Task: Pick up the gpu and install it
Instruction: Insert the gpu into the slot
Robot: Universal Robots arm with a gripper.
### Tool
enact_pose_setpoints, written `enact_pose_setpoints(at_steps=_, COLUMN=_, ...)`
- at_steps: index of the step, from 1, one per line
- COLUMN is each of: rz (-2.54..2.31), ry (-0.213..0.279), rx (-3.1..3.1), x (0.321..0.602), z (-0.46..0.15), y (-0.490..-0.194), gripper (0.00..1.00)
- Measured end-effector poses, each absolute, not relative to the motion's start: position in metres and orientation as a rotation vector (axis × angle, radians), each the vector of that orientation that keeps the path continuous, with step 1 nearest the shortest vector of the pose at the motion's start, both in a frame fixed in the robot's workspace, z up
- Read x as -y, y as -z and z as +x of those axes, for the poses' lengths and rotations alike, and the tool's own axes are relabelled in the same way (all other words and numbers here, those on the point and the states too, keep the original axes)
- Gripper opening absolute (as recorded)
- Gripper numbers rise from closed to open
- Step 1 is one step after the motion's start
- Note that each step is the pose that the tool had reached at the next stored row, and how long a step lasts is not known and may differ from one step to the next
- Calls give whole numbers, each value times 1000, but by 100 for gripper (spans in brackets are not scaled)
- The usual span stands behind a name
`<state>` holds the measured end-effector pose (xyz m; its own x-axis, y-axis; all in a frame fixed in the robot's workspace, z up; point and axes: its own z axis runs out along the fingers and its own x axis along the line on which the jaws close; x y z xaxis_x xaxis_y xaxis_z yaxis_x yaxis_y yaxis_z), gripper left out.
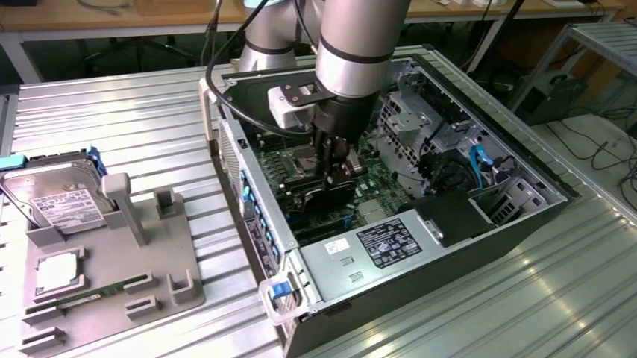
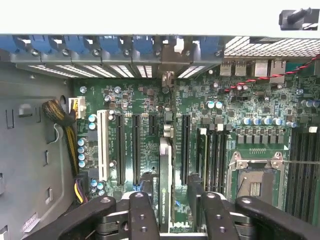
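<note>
From the exterior view, the gripper (image 1: 336, 165) reaches down into an open computer case (image 1: 518, 224) lying on its side on a ribbed metal surface (image 1: 119, 119). Between the jaws a dark, thin card (image 1: 333, 195) stands on edge over the green motherboard (image 1: 383, 183) — this is the gpu, deep in the middle of the case. Beside the case, toward the exterior view's left, a grey plastic holder (image 1: 149, 291) carries a boxy silver hard drive (image 1: 60, 201) with a white label and a narrow green memory stick (image 1: 89, 294).

In the wrist view, the gpu (image 2: 165, 190) appears edge-on: a slim green board with a dark face, upright among the long black slots (image 2: 135, 147) and one white slot (image 2: 104, 145). The black, bolted fingers (image 2: 142, 215) close on either side of the card, not yet gripping it. A silver processor socket (image 2: 255, 180) sits nearby, and blue clips (image 2: 107, 44) line the perforated metal rear wall of the case.
</note>
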<state>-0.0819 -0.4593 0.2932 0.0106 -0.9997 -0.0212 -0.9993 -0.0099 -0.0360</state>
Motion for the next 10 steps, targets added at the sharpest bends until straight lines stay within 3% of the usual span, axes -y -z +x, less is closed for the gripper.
enact_pose_setpoints(at_steps=1, rz=-2204, ry=16, rx=-2182, x=459, z=-82, y=-293, gripper=40)
enact_pose_setpoints(at_steps=5, rz=-2204, ry=16, rx=-2182, x=459, z=-82, y=-293, gripper=15)
enact_pose_setpoints(at_steps=10, rz=-2204, ry=16, rx=-2182, x=459, z=-82, y=-293, gripper=11)
